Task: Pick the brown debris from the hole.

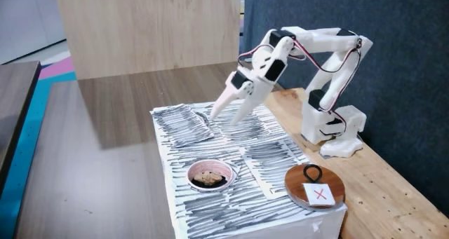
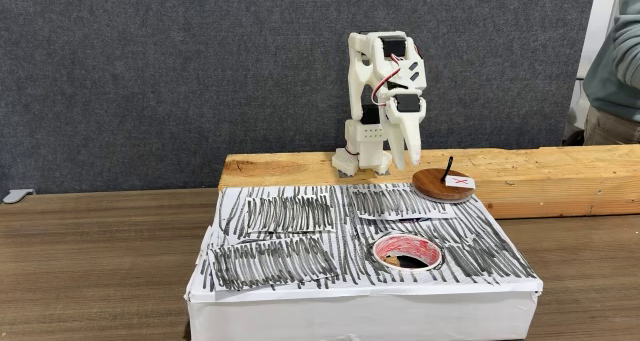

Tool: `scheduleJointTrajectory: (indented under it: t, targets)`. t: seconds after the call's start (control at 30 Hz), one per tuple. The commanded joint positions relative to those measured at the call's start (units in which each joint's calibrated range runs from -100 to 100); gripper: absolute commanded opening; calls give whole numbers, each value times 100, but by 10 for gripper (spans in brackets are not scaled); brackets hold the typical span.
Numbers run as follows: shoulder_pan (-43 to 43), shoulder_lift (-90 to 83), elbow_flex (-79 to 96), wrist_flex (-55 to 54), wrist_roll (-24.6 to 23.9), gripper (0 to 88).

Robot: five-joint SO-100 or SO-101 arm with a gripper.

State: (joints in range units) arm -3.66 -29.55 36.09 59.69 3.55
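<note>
Brown debris [image 1: 208,176] in hole [image 1: 226,170]; end effector [image 1: 226,114] raised, well apart.

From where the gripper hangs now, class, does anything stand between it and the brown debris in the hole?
Nothing visible does. The gripper hangs above the streaked paper, and the brown debris lies uncovered in the hole. The wooden disc sits off to one side.

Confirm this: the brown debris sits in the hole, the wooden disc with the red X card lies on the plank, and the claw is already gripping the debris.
Wrong on the last part. In a fixed view the claw hangs above the streaked paper, well away from the brown debris, which lies untouched in the hole. The wooden disc is as you say.
</note>
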Motion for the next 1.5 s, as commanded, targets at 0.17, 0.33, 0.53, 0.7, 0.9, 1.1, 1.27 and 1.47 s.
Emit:
scheduleJointTrajectory:
  t: [0.17,0.33,0.53,0.7,0.9,1.1,1.27,1.47]
  targets:
    - [-21,736,-153,-246,14,237]
    - [103,1121,-153,-1026,14,237]
    - [381,1632,-153,-1890,71,237]
    - [520,2310,-153,-2099,138,237]
    - [535,2896,-153,-2099,138,237]
    - [469,3198,-153,-2099,138,237]
    - [425,3215,-323,-2108,138,237]
    - [125,3231,-565,-2108,128,237]
